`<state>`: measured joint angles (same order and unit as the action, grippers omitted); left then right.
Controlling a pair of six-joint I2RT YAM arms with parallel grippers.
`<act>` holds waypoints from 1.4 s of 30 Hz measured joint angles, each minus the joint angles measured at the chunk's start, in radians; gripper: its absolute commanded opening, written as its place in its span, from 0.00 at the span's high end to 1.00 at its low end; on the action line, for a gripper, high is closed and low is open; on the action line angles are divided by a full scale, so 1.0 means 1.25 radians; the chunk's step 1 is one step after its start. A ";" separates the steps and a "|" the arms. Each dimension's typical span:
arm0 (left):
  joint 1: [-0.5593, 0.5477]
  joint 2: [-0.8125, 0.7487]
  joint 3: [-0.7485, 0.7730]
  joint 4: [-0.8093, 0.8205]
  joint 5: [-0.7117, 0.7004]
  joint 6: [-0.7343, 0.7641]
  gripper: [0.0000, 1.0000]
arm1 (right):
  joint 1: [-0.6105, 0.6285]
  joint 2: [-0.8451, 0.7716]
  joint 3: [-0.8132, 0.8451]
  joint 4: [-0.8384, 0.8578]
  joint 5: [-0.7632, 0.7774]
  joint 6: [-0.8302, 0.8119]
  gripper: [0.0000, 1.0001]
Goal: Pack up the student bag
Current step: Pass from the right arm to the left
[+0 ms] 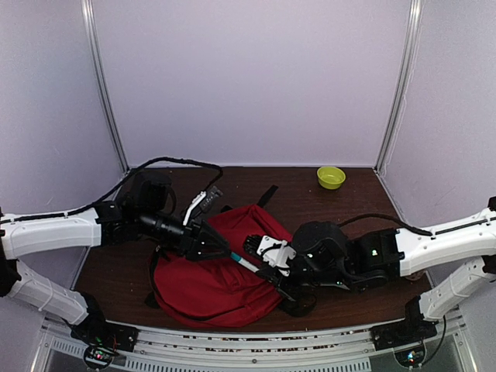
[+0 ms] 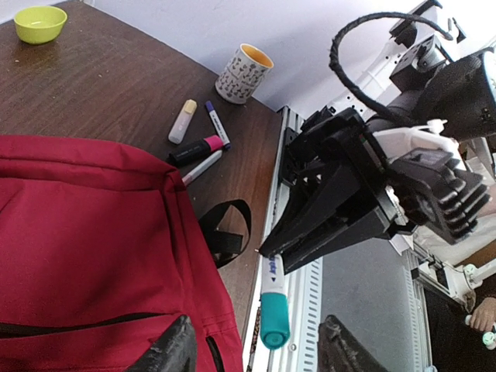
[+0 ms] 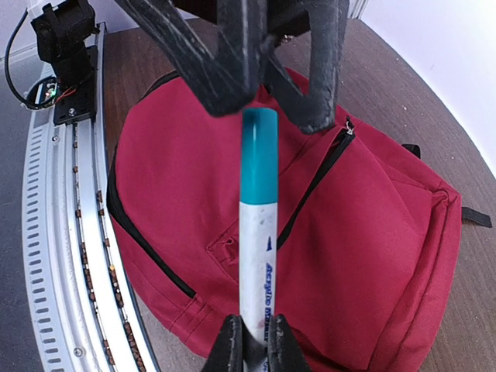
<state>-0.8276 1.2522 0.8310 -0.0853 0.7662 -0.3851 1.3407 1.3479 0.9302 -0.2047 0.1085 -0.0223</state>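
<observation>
Tightly in right gripper (image 3: 254, 341), a teal-capped marker (image 3: 257, 256) (left gripper (image 2: 258, 349) part-open astride it)

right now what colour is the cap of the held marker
Teal. The cap shows best in the right wrist view.

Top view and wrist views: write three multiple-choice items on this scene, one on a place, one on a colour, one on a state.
1. Where is the green bowl relative to the student bag?
A. Inside it
B. On the table, beyond it near the back right corner
C. Under it

2. What colour is the cap of the marker held by the right tool?
A. Pink
B. Yellow
C. Teal

3. What is the right tool's state?
A. Open and empty
B. Shut on the marker
C. Shut on nothing

Key:
1 B: the bowl stands apart from the bag on bare wood.
2 C: the cap shows teal in both wrist views.
3 B: its fingers pinch the marker's white barrel.
</observation>
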 measured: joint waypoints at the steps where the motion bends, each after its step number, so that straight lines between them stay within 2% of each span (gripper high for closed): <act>1: -0.004 0.009 0.002 0.005 0.002 0.000 0.49 | 0.002 0.002 0.002 0.000 0.000 -0.001 1.00; 8: -0.038 0.056 0.012 0.024 0.009 -0.002 0.67 | 0.014 0.010 0.021 -0.001 0.000 -0.002 1.00; 10: -0.042 0.062 0.012 0.027 0.013 -0.004 0.77 | 0.015 0.012 0.023 0.000 0.002 -0.002 1.00; 17: -0.045 0.064 0.012 0.032 0.019 -0.002 1.00 | 0.015 0.015 0.023 -0.003 0.018 -0.002 1.00; 32: -0.046 0.063 0.013 0.037 0.009 -0.001 1.00 | 0.015 0.016 0.040 -0.031 0.025 0.003 1.00; 35: -0.046 0.063 0.013 0.038 0.007 -0.001 1.00 | 0.015 0.017 0.045 -0.038 0.025 0.009 0.91; 36: -0.046 0.062 0.013 0.038 0.006 -0.001 1.00 | 0.015 0.017 0.049 -0.043 0.025 0.013 0.83; 37: -0.046 0.060 0.013 0.038 0.004 -0.001 1.00 | 0.015 0.018 0.051 -0.046 0.026 0.017 0.70; 38: -0.047 0.059 0.013 0.038 0.002 -0.001 1.00 | 0.015 0.020 0.057 -0.052 0.028 0.022 0.64; 42: -0.048 0.048 0.013 0.027 -0.044 0.002 1.00 | 0.015 0.031 0.092 -0.072 0.034 0.054 0.46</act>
<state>-0.8871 1.3125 0.8474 -0.0517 0.7109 -0.3828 1.3594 1.3865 1.0454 -0.2951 0.1513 0.0448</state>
